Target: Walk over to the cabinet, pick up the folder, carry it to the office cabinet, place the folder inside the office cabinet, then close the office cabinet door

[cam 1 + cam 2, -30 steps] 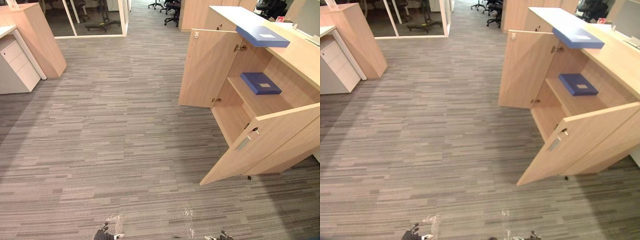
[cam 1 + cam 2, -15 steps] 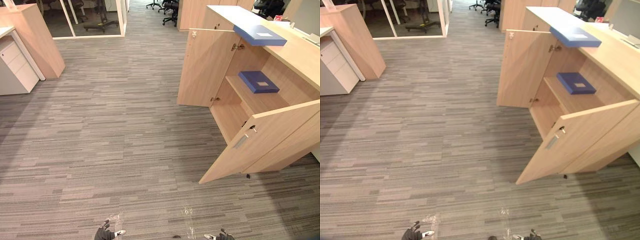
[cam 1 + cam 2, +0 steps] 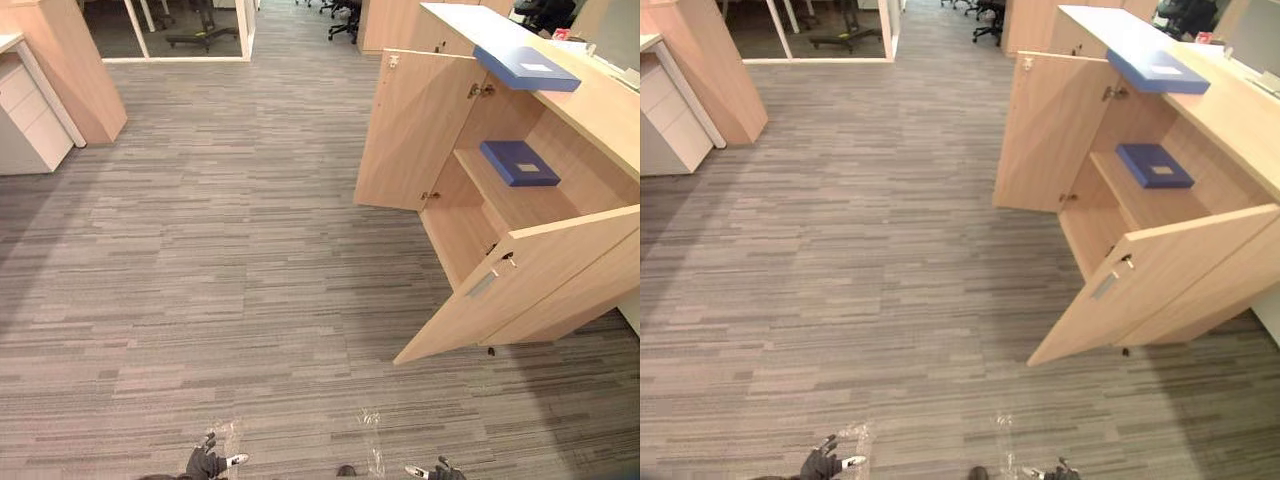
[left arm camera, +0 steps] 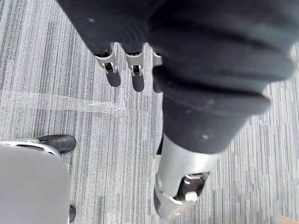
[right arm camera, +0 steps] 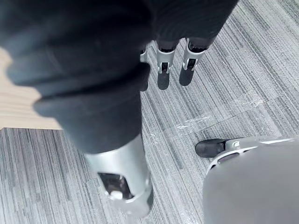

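Down low, the left hand (image 3: 203, 464) and right hand (image 3: 443, 471) hang over the carpet (image 3: 220, 250), fingers slack and empty. Well ahead to the right stands the cabinet (image 3: 600, 112), both doors open. One blue folder (image 3: 519, 162) lies on its inner shelf, and a second folder (image 3: 527, 68) lies at the top's front edge.

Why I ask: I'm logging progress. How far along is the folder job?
Done: nothing clearly. In hand: nothing; the left robot hand and right robot hand hang open over the carpet, short of the cabinet. One blue folder lies on the cabinet top, a second folder on its inner shelf, both doors open. Left: approach, pick up, shelve, close the doors.
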Available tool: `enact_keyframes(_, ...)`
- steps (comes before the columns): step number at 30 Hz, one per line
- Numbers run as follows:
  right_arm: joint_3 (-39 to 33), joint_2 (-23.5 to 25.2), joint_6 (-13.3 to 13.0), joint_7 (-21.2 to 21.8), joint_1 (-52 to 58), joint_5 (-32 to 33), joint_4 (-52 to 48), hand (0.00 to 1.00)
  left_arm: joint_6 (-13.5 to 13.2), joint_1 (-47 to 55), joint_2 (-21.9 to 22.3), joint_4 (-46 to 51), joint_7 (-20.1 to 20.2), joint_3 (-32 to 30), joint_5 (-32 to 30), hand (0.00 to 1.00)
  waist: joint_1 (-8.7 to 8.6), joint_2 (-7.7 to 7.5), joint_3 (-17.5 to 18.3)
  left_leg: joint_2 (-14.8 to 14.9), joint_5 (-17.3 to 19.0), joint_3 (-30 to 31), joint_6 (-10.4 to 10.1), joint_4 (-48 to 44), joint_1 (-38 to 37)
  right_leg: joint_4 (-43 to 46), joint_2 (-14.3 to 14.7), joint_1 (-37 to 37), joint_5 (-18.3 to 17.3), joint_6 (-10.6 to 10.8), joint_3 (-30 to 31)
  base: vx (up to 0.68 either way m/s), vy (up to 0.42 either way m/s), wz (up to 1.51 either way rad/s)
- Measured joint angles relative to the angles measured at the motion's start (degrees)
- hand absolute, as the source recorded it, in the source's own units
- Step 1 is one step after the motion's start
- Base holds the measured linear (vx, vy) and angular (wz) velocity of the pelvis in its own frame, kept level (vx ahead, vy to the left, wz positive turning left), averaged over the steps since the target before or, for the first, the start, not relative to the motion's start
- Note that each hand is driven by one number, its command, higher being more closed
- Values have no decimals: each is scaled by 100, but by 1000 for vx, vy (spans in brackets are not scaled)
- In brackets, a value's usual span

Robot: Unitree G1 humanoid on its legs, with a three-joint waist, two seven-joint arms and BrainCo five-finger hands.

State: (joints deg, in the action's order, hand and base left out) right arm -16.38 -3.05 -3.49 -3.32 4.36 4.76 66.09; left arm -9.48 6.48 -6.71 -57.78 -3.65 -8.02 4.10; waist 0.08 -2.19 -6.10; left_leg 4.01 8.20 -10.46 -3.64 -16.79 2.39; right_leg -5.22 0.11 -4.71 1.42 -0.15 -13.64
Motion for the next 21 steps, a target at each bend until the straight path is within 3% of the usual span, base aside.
enact_keyframes(3, -27, 29, -4, -2, 0, 89, -26, 0, -12, -11, 42, 317, -65, -215, -38, 0, 93, -16, -213, 405, 145, -323, -18, -1977, 806, 50, 48, -233, -98, -127, -41, -56, -41, 13)
enact_keyframes(4, -30, -21, -4, -3, 6, 95, -62, 0, -23, 14, 86, 383, -104, -265, -61, 0, 110, 35, -219, 690, 338, -437, 152, -2647, 1129, 92, 94, -278, -145, -134, -37, 30, 5, -4)
enact_keyframes(5, -39, -31, -4, -3, 20, 99, -63, 0, -32, 24, 90, 399, -110, -262, -87, 0, 116, 82, -208, 832, 471, -511, 183, -2713, 1275, 125, 67, -303, -181, -113, -24, 61, 31, -6)
enact_keyframes(8, -204, -11, -2, 2, 33, 108, -66, 0, -36, 20, 103, 419, -101, -261, -73, 0, 104, 63, -198, 829, 347, -484, 101, -1234, 1349, 168, -261, -306, -271, 23, 127, 141, 178, -16)
enact_keyframes(10, -246, -10, -1, -1, 73, 109, -68, 0, -30, -1, 150, 412, -93, -266, 36, 0, 95, 78, -187, 742, -48, -432, -27, 18, 1312, 168, -518, -301, -355, 166, 177, 197, 280, -15)
enact_keyframes(11, -268, -51, -2, -4, 128, 108, -67, 0, -26, 24, 234, 383, -87, -270, 146, 0, 112, 154, -142, 730, -270, -417, -113, 700, 1212, 194, -636, -256, -402, 346, 252, 250, 381, -16)
enact_keyframes(12, -289, -59, 1, -9, 183, 106, -61, 0, -16, 0, 282, 310, -75, -280, 240, 0, 96, 205, -88, 642, -705, -486, -147, 736, 1128, 230, -824, -354, -524, 536, 311, 250, 381, -18)
enact_keyframes(13, -377, -35, 5, -1, 204, 89, -62, 0, -1, -2, 304, 311, -56, -284, 251, 0, 90, 148, -52, 508, -757, -497, -81, 671, 1108, 232, -976, -401, -591, 633, 310, 328, 395, -19)
enact_keyframes(14, -536, 74, 29, 13, 217, 79, -56, 0, 5, 9, 302, 314, 23, -297, 317, 0, 88, 17, 27, 227, -686, -559, 29, 434, 1092, 286, -1316, -474, -729, 737, 286, 291, 303, -28)
enact_keyframes(15, -670, 123, 42, 49, 217, 80, -11, 0, 5, 17, 310, 309, 87, -293, 374, 0, 83, -58, 81, 37, -599, -675, 154, 316, 1006, 636, -1570, -441, -747, 664, 327, 583, 576, -52)
enact_keyframes(16, -726, 75, 56, 99, 185, 80, 15, 0, 13, -16, 303, 136, 154, -192, 417, 0, 66, 6, 115, -151, -505, -872, 300, 372, 650, 1611, -1871, -115, -814, 659, 458, 447, 433, -57)
enact_keyframes(17, -724, 28, 57, 121, 187, 80, 11, 0, 21, 4, 305, 71, 164, -167, 462, 0, 42, 11, 137, -215, -458, -947, 352, 471, 480, 2176, -1990, 99, -770, 615, 455, 454, 448, -59)
enact_keyframes(18, -726, -8, 57, 153, 185, 81, -24, 0, 26, 33, 305, 12, 194, -96, 506, 0, 43, 90, 178, -310, -444, -1068, 388, 638, 178, 3065, -2180, 409, -680, 458, 406, 405, 411, -48)
enact_keyframes(19, -718, -22, 44, 179, 186, 107, -84, 0, 41, 38, 236, -64, 238, 58, 565, 0, -39, 90, 174, -428, -384, -1234, 609, 775, -225, 4735, -2559, 991, -478, -84, 115, 408, 387, -32)
enact_keyframes(21, -668, -32, 46, 198, 143, 103, -121, 0, 77, 12, 163, -138, 281, 185, 570, 0, -165, 72, 166, -473, -360, -1214, 646, 923, -600, 5938, -2782, 1309, -588, -304, -544, 461, 326, -3)
